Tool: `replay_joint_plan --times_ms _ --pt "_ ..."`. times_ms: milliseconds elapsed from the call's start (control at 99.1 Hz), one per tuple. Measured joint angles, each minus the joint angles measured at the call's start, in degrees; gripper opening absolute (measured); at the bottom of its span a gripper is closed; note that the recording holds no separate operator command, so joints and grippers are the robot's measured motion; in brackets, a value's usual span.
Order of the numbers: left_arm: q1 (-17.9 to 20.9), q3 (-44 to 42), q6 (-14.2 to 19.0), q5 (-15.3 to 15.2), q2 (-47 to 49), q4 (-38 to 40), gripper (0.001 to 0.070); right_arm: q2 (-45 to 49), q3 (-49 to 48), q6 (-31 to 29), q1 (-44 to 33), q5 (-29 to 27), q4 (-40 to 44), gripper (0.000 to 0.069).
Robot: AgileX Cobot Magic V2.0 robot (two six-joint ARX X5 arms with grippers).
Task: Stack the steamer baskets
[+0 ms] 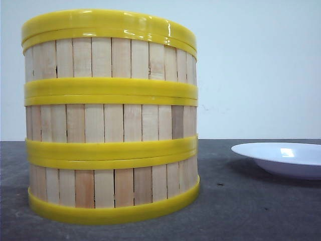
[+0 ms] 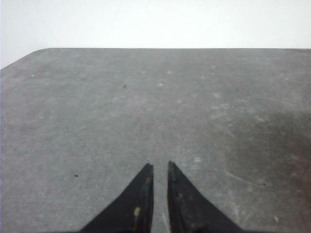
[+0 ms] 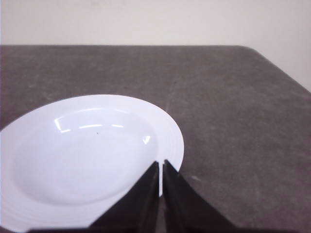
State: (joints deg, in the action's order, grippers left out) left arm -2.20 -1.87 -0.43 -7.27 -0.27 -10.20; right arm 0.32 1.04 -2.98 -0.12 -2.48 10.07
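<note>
Three steamer baskets stand stacked in one column close to the front camera: the bottom one [image 1: 113, 187] on the dark table, the middle one [image 1: 113, 122] on it, and the top one [image 1: 110, 56] above. Their pale slat walls and yellow rims line up, with a slight offset at the lower joint. Neither gripper shows in the front view. My left gripper [image 2: 160, 165] is shut with only a thin slit between its black fingers, over bare table, holding nothing. Also shut and empty, my right gripper [image 3: 161, 162] hangs over the near edge of a white plate [image 3: 87, 155].
The white plate [image 1: 281, 158] lies on the table to the right of the stack, apart from it. The grey table [image 2: 146, 107] ends at a rounded far corner in the left wrist view. A pale wall stands behind the table.
</note>
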Motion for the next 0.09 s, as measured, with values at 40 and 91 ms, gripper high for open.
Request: replay_joint_plan --times_ms 40,91 --pt "0.00 0.00 0.00 0.00 0.00 0.00 0.0026 -0.02 0.00 0.00 0.00 0.04 0.02 0.0006" --pt "0.00 0.00 0.00 0.00 0.00 0.00 0.0026 -0.07 0.00 0.04 0.00 0.09 0.02 0.0006"
